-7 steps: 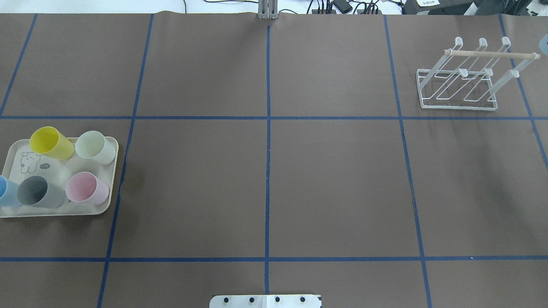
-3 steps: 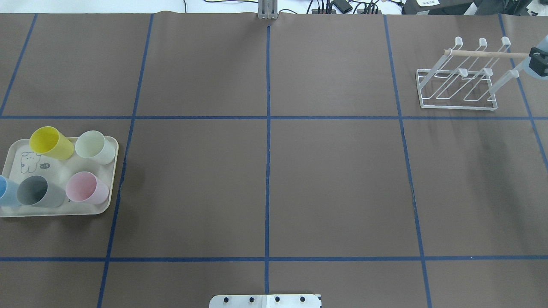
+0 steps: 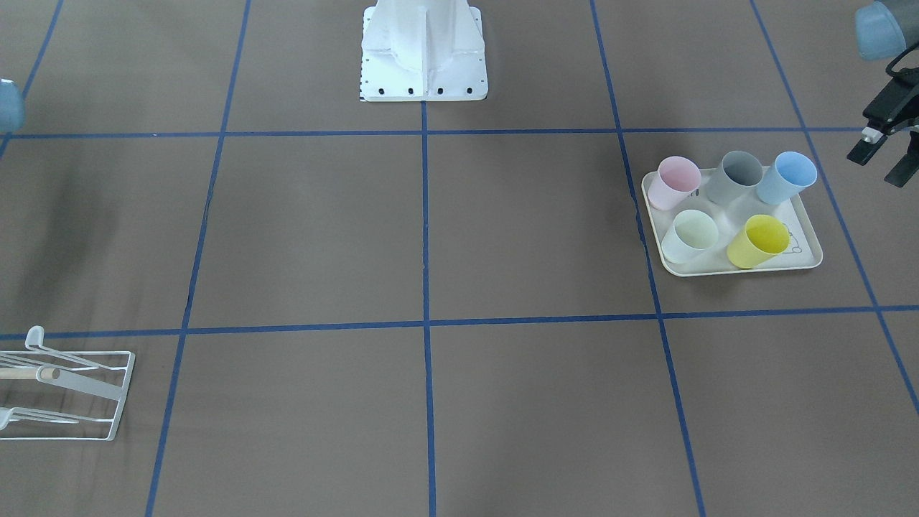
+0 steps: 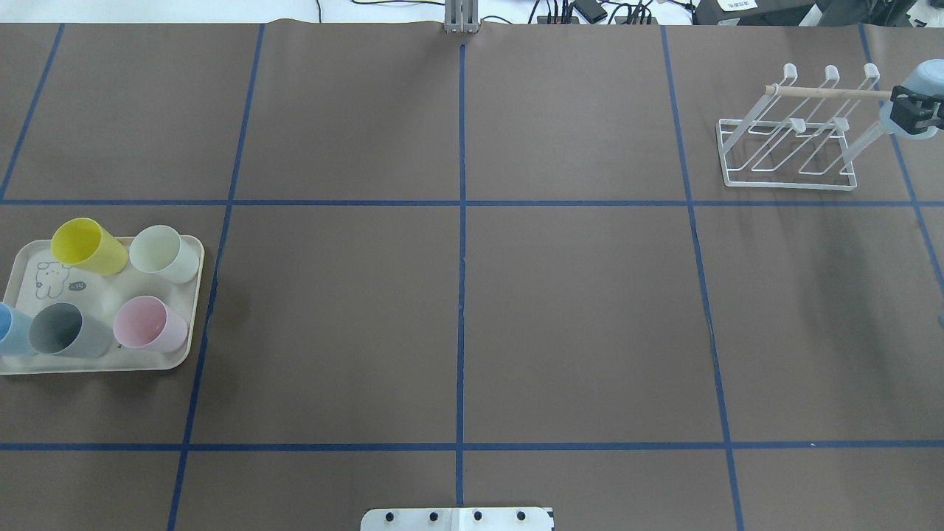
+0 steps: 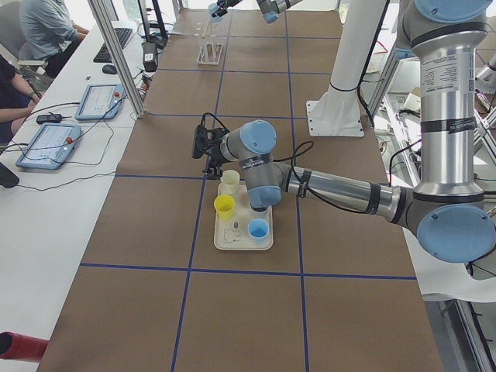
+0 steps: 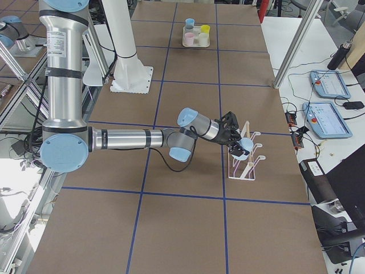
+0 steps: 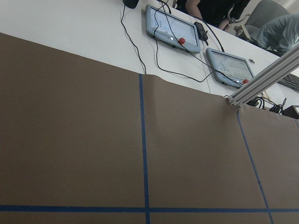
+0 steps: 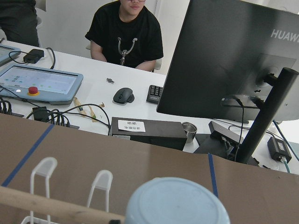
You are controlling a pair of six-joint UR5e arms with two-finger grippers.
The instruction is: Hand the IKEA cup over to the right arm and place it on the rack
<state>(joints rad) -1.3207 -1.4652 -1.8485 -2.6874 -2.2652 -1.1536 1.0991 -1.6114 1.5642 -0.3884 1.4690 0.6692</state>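
Observation:
My right gripper (image 4: 914, 110) is shut on a light-blue cup (image 4: 925, 74) at the table's far right. It holds the cup upside down, right beside the right end of the wooden dowel of the white wire rack (image 4: 789, 147). The right wrist view shows the cup's base (image 8: 177, 200) close up, with the rack's prongs (image 8: 44, 168) to its left. The exterior right view shows the gripper (image 6: 235, 145) over the rack (image 6: 245, 162). My left gripper (image 3: 879, 154) is open and empty, hanging beside the cream tray (image 3: 808, 248).
The cream tray (image 4: 188, 354) at the table's left holds yellow (image 4: 88, 247), pale green (image 4: 164, 253), pink (image 4: 150, 323), grey (image 4: 68, 331) and blue (image 4: 11, 330) cups. The robot's base (image 3: 423, 50) stands at mid-table. Operators and control pads sit along the far side.
My right gripper with the light-blue cup has come into the overhead view from the right edge and moved left to the dowel's end. The cups on the tray have not moved.

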